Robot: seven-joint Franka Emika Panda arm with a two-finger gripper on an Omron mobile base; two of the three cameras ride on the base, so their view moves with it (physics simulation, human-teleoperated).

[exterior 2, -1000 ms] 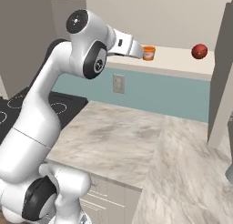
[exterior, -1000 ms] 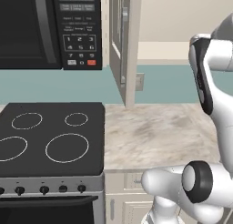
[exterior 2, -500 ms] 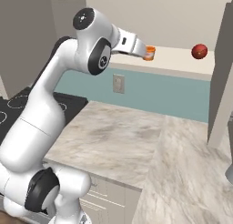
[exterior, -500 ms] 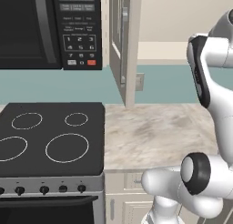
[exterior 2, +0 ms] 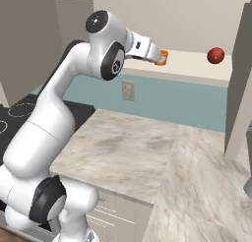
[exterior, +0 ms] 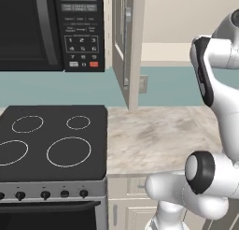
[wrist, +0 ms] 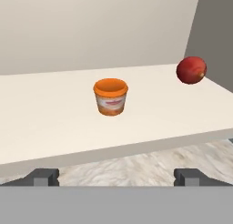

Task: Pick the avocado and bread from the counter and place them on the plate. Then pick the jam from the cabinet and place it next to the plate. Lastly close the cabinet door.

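Gripper (wrist: 116,176) wide open, empty, facing cabinet shelf (wrist: 54,123): orange jam tub dead ahead, red fruit off right.

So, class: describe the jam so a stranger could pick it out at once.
Look into the open wall cabinet above the marble counter, at its pale shelf. The jam is the open-topped orange tub with a label, unlike the round, glossy red fruit toward the shelf's right end.

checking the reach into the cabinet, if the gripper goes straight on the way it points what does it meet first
Probably the orange jam tub, which sits almost dead ahead of the open gripper on the cabinet shelf. The red fruit lies off to the right, out of that line. Depth is hard to judge.
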